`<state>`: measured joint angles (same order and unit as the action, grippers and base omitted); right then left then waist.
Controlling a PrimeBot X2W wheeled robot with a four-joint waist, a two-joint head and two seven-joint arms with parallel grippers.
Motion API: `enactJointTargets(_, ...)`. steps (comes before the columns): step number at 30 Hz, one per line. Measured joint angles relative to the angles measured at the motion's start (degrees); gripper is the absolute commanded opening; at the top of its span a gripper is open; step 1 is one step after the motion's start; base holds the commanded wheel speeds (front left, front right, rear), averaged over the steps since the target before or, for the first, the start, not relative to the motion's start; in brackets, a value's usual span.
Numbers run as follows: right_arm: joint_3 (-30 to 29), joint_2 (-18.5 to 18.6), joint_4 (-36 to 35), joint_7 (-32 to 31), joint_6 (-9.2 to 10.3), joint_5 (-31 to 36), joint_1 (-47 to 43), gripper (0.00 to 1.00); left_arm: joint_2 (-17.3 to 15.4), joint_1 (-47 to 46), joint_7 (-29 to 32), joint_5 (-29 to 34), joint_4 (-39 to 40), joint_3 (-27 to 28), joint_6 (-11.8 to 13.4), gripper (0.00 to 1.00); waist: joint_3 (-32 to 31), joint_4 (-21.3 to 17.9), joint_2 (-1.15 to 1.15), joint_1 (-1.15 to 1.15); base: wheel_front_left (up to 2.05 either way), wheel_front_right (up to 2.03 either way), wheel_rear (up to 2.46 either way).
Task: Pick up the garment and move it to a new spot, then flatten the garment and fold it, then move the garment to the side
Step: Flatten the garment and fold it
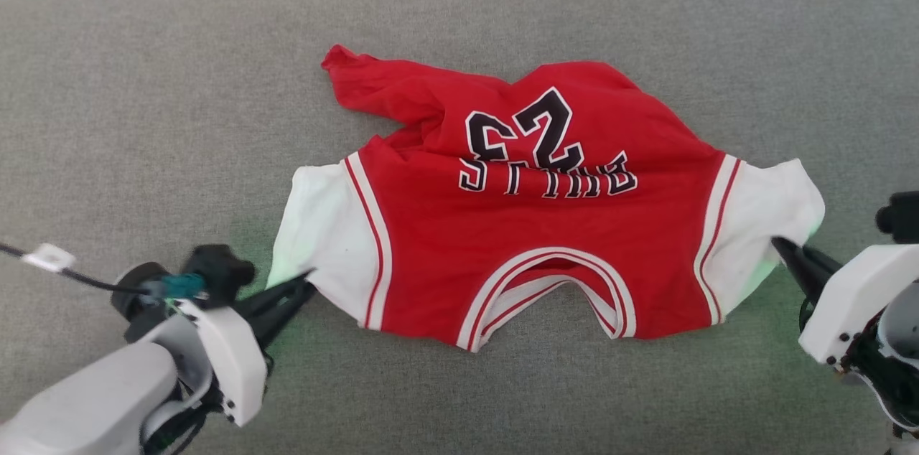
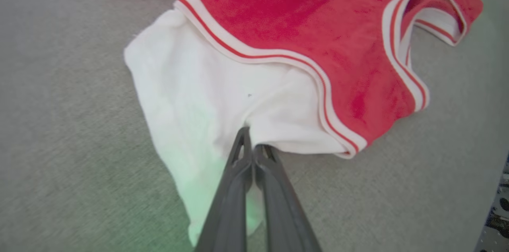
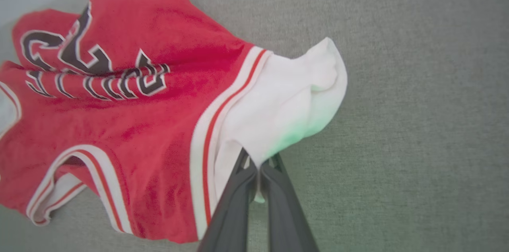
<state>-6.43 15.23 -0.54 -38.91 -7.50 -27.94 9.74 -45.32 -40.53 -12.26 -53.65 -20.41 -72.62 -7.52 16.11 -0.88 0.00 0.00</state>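
Flattening in hand, I judge. My left fingers pinch the jersey's lower-left sleeve; my right fingers pinch the right-edge sleeve. Next: draw apart evenly.

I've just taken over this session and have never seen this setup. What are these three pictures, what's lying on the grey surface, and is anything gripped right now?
The wide picture looks down from the robot's head. The other two look along each arm's own pair of dark fingers, from cameras on the wrists. A red jersey-style garment with the number 23 lies on a grey fabric surface, with its collar towards the robot and its far hem rumpled. The left gripper is shut on the white left sleeve. The right gripper is shut on the white right sleeve. So each arm pinches one sleeve, and the body of the shirt rests on the surface.
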Motion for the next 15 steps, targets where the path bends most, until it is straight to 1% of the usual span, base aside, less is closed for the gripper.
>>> enactJointTargets(2,-1.34,-1.57,-1.36,1.03,0.00,-2.59,0.01,0.00,-0.42,0.42,-1.42,-1.59,0.07,1.22,0.00,0.00,-0.56,-0.13,0.00,0.00,0.00,0.00,0.00)
enactJointTargets(4,-2.87,-2.07,-2.11,2.77,0.00,-3.42,0.16,0.00,-0.54,0.77,-2.15,-3.52,0.11,2.96,-0.02,0.00,-1.07,-0.10,0.00,0.00,0.00,0.00,0.00)
enactJointTargets(5,-3.48,-2.29,-2.34,3.66,0.01,-3.75,0.54,0.00,-0.54,0.77,-2.37,-4.20,0.18,4.33,-0.02,0.00,-1.24,-0.04,0.00,0.00,0.00,0.00,0.00)
enactJointTargets(6,-4.63,-3.30,-2.36,5.86,0.00,-3.76,2.09,0.00,-0.37,0.71,-2.56,-6.70,1.07,7.25,-0.02,0.00,-1.45,0.08,0.00,0.00,0.00,0.00,0.00)
enactJointTargets(11,-4.26,-4.07,-1.29,8.88,0.00,-2.75,8.21,0.00,0.73,-1.03,-2.72,-8.33,3.28,16.04,-0.02,0.00,-1.07,0.36,0.00,0.00,0.00,0.00,0.00)
enactJointTargets(15,-2.48,-4.56,1.12,10.61,0.00,-2.66,15.36,0.00,2.38,-2.40,-2.72,-9.70,1.72,18.91,-0.02,0.00,-0.45,0.23,0.00,0.00,0.00,0.00,0.00)
